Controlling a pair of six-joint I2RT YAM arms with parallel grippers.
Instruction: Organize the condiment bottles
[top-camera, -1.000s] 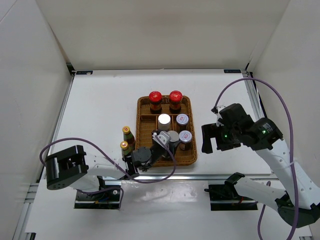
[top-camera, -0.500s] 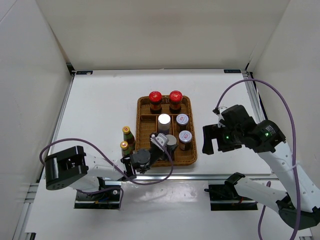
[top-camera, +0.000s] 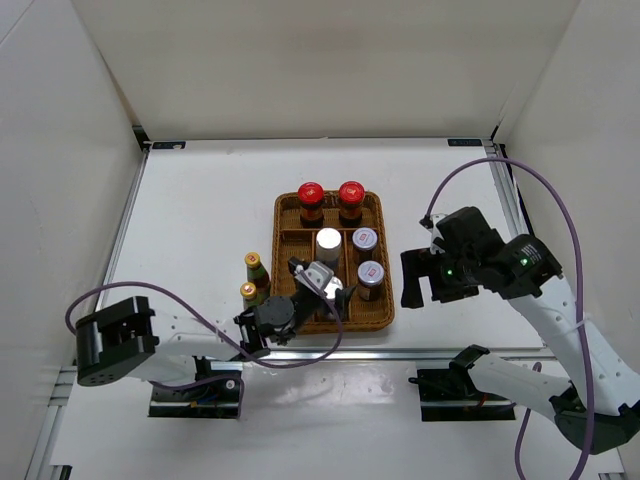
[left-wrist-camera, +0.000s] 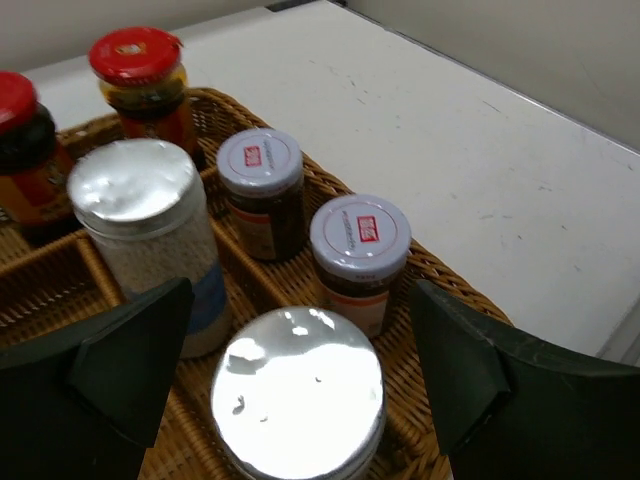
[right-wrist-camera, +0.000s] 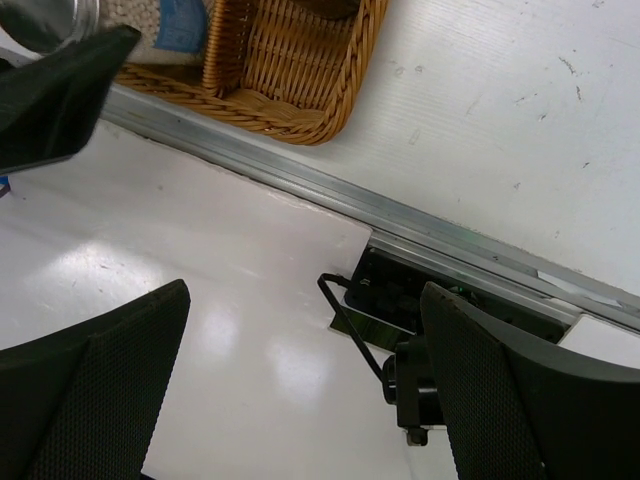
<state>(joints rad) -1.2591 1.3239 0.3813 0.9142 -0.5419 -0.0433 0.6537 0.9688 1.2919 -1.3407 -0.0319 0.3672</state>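
**Six bottles in the tray, two slim ones waiting outside it**

I am reading this as the tail of a placement. The left end effector (left-wrist-camera: 300, 292) is hovering over the near middle compartment of the wicker tray (top-camera: 386, 300), its fingers spread apart on either side of a silver-capped bottle (left-wrist-camera: 297, 392) and, as far as the wrist view shows, not touching it. That bottle is standing upright in the tray, just in front of the second silver-capped bottle (left-wrist-camera: 135, 190). The two grey-capped bottles (left-wrist-camera: 360, 228) are sitting in the compartments along the tray's right side, and the two red-capped bottles (left-wrist-camera: 135, 55) are filling the tray's far row.

The two slim bottles (top-camera: 252, 277) are standing on the tabletop (top-camera: 200, 200) just outside the tray's left wall, so I am judging the job about three quarters done.

The right end effector (right-wrist-camera: 305, 300) is hanging beyond the tray's right wall with its fingers wide apart and nothing between them.

Next I am planning to lift the left arm straight up to clear the caps, swing it over the tray's left wall, and close on the nearer slim bottle. They are standing close together, so I am expecting a tight approach
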